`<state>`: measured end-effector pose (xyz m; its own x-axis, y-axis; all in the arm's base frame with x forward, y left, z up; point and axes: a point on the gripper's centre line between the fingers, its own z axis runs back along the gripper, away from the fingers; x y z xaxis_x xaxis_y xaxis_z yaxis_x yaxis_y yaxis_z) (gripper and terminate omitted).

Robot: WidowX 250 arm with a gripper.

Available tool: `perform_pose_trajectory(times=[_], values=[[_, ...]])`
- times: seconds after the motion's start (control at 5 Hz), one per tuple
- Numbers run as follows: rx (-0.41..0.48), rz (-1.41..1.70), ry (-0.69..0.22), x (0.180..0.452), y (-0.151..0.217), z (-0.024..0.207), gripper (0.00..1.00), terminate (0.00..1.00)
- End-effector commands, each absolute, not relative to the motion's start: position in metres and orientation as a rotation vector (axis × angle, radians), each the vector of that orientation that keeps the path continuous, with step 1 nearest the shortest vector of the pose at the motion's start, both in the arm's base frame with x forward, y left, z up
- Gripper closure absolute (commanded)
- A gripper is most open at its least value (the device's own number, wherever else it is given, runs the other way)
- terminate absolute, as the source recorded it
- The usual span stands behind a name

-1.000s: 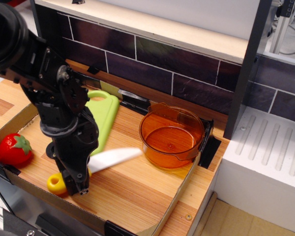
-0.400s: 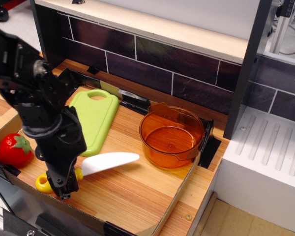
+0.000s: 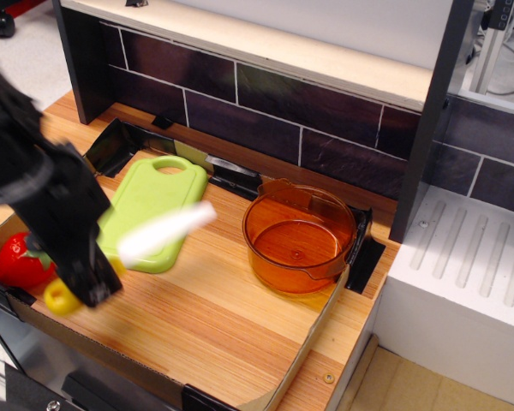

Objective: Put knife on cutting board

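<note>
The jaws grip the knife (image 3: 154, 235) by its yellow handle, though motion blur hides the exact contact. The gripper (image 3: 90, 287) sits at the lower left, with the black arm blurred above it. The handle's end shows as a yellow knob just left of the gripper. The white blade extends up and to the right, blurred, and its tip overlaps the right edge of the board (image 3: 150, 214) in this view. Whether the blade touches the board or hangs above it cannot be told.

Changes from the earlier frames:
- The gripper is further left and closer to the strawberry (image 3: 17, 261), which it now partly covers.
- The blade pointed right over bare wood; it now angles up toward the board.
- The arm stood in front of the board's left side; more of the green surface is now exposed, including the handle hole at the far end.

Unchanged items:
- The board lies flat on the wooden counter (image 3: 231, 334), long side running away from the camera.
- The orange pot (image 3: 298, 237) stands to the right of the board, well apart from the knife.
- The strawberry stays at the left edge, near the front rim
</note>
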<state>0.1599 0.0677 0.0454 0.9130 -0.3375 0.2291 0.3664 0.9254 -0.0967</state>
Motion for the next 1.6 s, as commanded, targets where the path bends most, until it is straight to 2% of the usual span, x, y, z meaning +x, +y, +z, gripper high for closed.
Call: perform_pose_trajectory(times=[0.0, 0.2, 0.6, 1.0, 1.2, 1.4], values=[[-0.175, 0.132, -0.15, 0.212, 0.09, 0.071, 1.0, 0.0], [-0.144, 0.322, -0.121, 0.223, 0.094, 0.062, 1.0, 0.0], [-0.128, 0.377, -0.093, 0.221, 0.097, 0.036, 1.0, 0.0], [-0.097, 0.408, -0.076, 0.233, 0.105, 0.02, 1.0, 0.0], [-0.072, 0.388, -0.081, 0.233, 0.105, 0.019, 0.0, 0.0], [-0.081, 0.373, -0.093, 0.231, 0.103, 0.027, 0.0, 0.0]])
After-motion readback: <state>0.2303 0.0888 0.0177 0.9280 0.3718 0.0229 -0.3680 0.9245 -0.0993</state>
